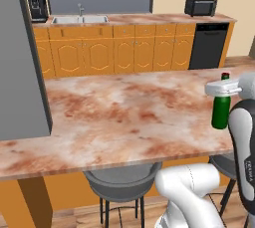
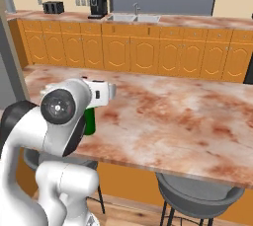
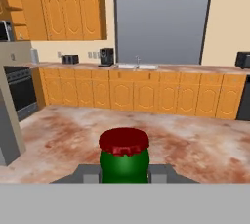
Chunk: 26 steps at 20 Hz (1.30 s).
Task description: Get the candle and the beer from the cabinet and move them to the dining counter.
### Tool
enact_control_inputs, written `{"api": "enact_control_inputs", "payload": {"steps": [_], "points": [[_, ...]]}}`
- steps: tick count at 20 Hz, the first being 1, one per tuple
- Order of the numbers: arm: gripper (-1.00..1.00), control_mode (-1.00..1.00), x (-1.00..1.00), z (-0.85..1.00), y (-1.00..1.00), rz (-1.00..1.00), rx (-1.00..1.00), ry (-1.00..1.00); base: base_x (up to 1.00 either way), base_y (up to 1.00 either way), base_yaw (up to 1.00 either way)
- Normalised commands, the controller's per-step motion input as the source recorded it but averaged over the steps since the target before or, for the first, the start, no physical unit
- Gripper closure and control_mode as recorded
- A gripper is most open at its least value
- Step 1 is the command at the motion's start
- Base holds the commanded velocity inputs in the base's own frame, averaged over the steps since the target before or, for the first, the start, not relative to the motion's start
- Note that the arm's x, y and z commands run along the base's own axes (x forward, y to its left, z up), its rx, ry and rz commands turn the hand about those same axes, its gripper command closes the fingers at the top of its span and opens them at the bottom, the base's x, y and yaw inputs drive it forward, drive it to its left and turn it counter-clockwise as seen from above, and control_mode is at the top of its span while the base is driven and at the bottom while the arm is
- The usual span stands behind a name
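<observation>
Beer: the beer is right here at the dining counter, upright, red cap on top, dark green body below, gripped high near the neck.
Fingers: narrow, pinched on the bottle; in the hand view the red cap sits dead centre between the two grey finger pads, one each side of the green glass.
Gripper: the gripper comes in level from the robot's right side of the left base view, its white hand wrapped round the neck just under the cap.
Bottle height: I cannot tell whether the base touches the surface or hangs just above it; in the left base view the bottom looks very close to the marbled stone, near the front edge.
Arm pose: folded up tight, elbow high, forearm rising beside the bottle, the wrist bent so the hand points out over the surface towards the far cupboards and the sink.
Right base view: the big white joint hides most of the bottle, only a green sliver peeks out beside it.
Progress: beer delivered as far as the counter, by my reading, but not yet let go.
Candle: nothing of it on the stone that I can make out, so I judge that half is left to do.
Left: release the bottle standing, pull the hand back clear of the cap.
</observation>
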Motion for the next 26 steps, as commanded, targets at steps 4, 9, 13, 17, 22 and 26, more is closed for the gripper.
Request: {"api": "enact_control_inputs", "payload": {"steps": [4, 9, 13, 17, 22, 26], "points": [[1.0, -1.0, 0.33, -0.43, 0.0, 0.0, 0.0, 0.0, 0.0, 0.0, 0.0], [1.0, -1.0, 0.43, -0.51, -0.01, 0.02, 0.0, -0.01, 0.0, 0.0, 0.0], [1.0, -1.0, 0.44, -0.46, -0.01, 0.04, 0.0, -0.05, 0.0, 0.0, 0.0], [1.0, -1.0, 0.42, -0.39, -0.02, 0.03, 0.0, -0.1, 0.0, 0.0, 0.0], [1.0, -1.0, 0.56, -0.33, -0.08, 0.02, 0.04, -0.14, 0.0, 0.0, 0.0], [1.0, -1.0, 0.53, -0.26, -0.06, 0.0, 0.03, -0.07, 0.0, 0.0, 0.0]]}}
